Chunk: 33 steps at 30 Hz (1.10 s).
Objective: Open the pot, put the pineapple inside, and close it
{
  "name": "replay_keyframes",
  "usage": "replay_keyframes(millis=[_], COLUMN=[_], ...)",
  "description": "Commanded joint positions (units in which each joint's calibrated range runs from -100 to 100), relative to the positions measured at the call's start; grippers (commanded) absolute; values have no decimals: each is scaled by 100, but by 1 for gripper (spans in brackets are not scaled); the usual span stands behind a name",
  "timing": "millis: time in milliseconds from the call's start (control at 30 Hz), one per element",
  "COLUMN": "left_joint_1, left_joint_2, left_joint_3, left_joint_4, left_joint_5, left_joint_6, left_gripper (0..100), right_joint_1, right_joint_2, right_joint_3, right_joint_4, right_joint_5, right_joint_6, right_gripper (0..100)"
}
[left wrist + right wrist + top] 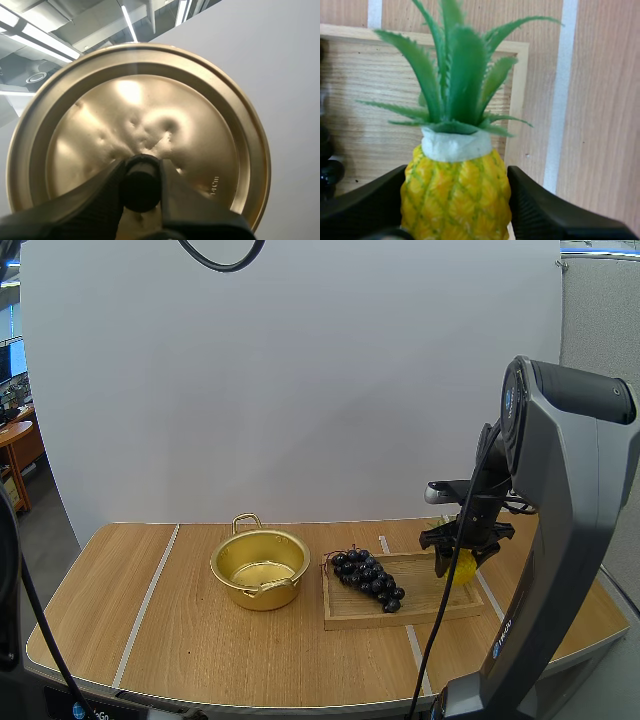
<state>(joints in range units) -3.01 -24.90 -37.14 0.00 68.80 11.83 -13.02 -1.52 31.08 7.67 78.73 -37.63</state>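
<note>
1. The pot (260, 568) stands open on the table (150, 635), just left of the tray (352, 618).
2. The left gripper (141, 172) holds the lid (200, 120) by its black knob (141, 186), fingers pinched on either side (the gold knob side faces the wrist).
3. The right gripper (456, 217) is clamped round the pineapple (455, 187), gripping its yellow body with the green leaves pointing away from the wrist.
4. That pineapple is at the tray's right end; I can't tell whether it touches the wood.
5. The grapes (368, 578) lie on the tray's left half, nearer the pot, apart from the pineapple.
</note>
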Motion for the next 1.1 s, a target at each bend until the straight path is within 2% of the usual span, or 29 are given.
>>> replay_keyframes(millis=[0, 167, 467, 700, 1067], left_joint_1=[-17, -17, -17, -17, -17], left_joint_2=[-26, -26, -26, -26, -26], left_joint_3=[-50, -50, -50, -50, -50], left_joint_4=[31, 31, 31, 31, 31], left_joint_5=[-244, -244, -244, -244, -244], left_joint_6=[-51, -51, -51, -51, -51], left_gripper=[0, 0, 0, 0, 0], right_joint_1=[-5, -5, 55, 594, 1610], right_joint_2=[-212, -743, -2258, -3082, -3126], right_joint_3=[-3, -3, -3, -3, -3], right_joint_4=[10, 128, 709, 709, 551], right_joint_5=[238, 559, 1304, 1752, 1523], right_joint_6=[-40, -63, -357, -232, -156], right_gripper=[0, 0, 0, 0, 0])
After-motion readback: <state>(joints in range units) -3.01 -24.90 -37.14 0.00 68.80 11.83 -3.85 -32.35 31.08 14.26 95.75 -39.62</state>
